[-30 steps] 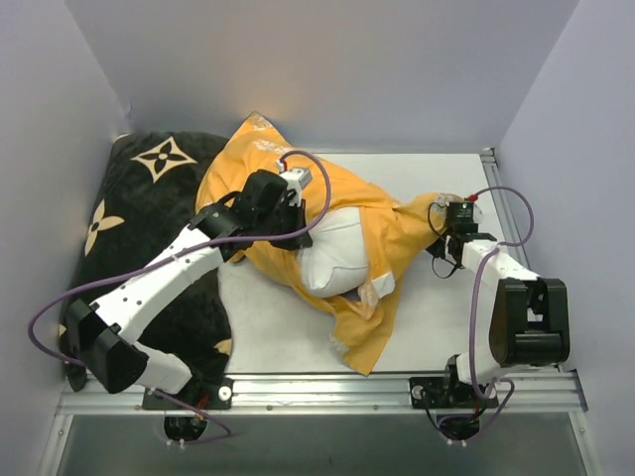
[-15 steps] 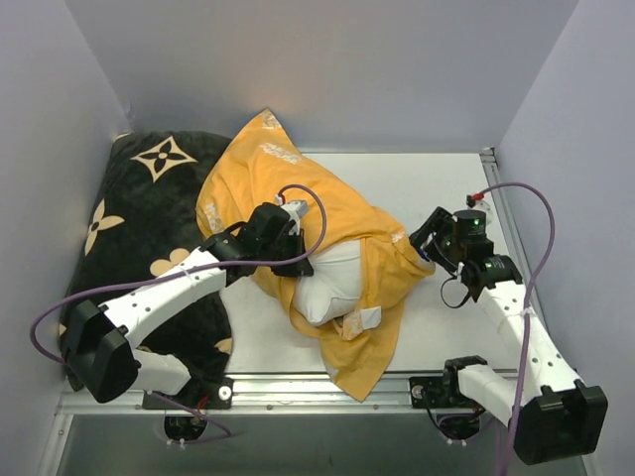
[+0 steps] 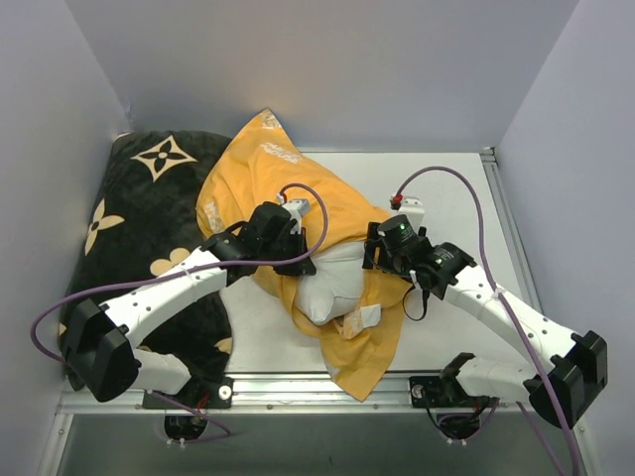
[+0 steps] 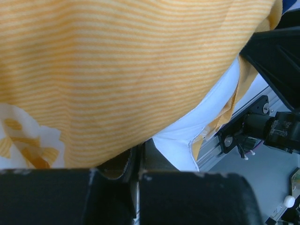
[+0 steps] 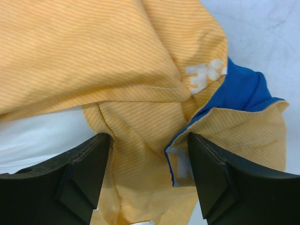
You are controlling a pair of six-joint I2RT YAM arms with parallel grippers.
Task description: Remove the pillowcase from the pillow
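Pillowcase (image 3: 260,169): orange face up, mid-table, long axis running far-left to near-right. The white pillow (image 3: 332,283) bulges from its near mouth.
Right gripper (image 5: 150,157): jaws wide, empty, poised over the hem just right of the pillow, the arm nearer the mouth.
Left gripper (image 3: 293,253): closed, seemingly pinching the case's left flank.
Table (image 3: 446,188): white, walled in.
Black cushion (image 3: 149,208): left.

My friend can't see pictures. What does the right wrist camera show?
The right gripper, open, hangs over the rumpled orange-yellow pillowcase, its black fingers at the bottom edge. A blue fold shows on the right, the white pillow peeks out at left, and table fills the top right corner.
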